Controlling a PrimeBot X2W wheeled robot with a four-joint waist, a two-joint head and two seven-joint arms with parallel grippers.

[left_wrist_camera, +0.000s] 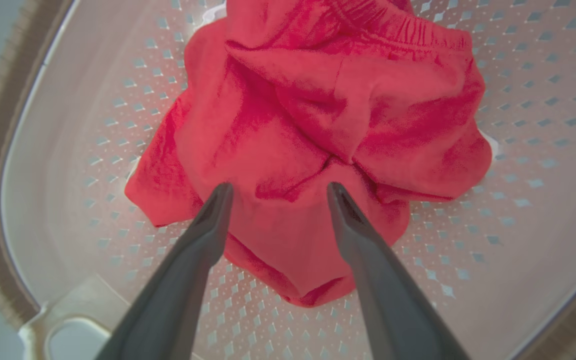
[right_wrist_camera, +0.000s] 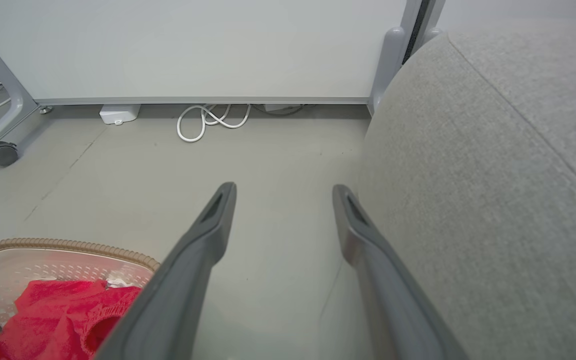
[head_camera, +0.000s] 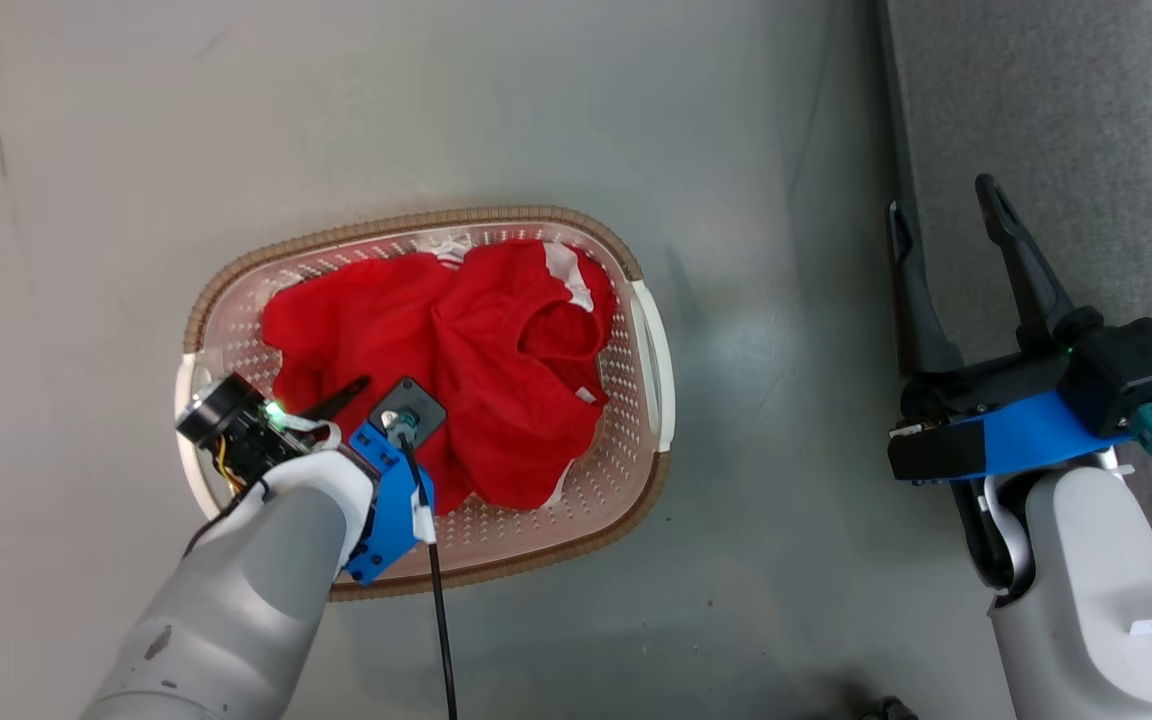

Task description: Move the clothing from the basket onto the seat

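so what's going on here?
The robot is at the start of a laundry transfer. Its left gripper is open, above the red clothing in the basket; no grip yet. The right gripper is open and holds nothing, beside the grey seat. The clothing lies piled in the basket, not yet moved.

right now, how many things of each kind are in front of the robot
basket: 1
red clothing heap: 1, pieces inside not countable
seat: 1
grippers: 2, left gripper and right gripper
total: 5
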